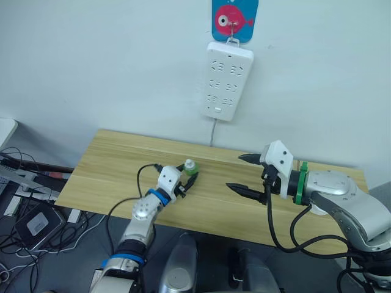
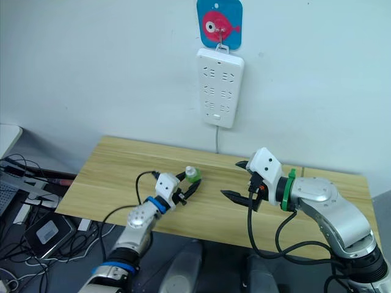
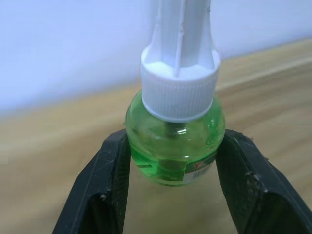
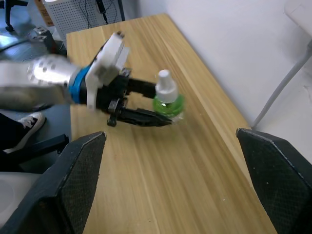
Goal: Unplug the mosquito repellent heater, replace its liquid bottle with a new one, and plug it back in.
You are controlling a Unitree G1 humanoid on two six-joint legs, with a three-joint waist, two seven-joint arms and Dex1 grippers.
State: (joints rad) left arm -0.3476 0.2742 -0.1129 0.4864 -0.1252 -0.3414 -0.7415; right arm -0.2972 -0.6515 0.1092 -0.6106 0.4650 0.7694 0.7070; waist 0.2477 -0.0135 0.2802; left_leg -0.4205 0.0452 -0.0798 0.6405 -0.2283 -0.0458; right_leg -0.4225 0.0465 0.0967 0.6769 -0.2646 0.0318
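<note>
With your left claw (image 1: pixel 190 177) clamped around the green liquid bottle (image 1: pixel 190 166) lifted off the worktop (image 1: pixel 110 165), keep it upright by its round belly, while your right claw (image 1: pixel 243 173) hangs spread wide nearby, holding nothing.

Silver arms, white wrist housings, black jaws, blue and green rings.

A lab-like room: bare wooden table (image 1: pixel 110 165), wall-hung power strip (image 1: pixel 226 80), cables and gear on the floor (image 1: pixel 27 210).
</note>
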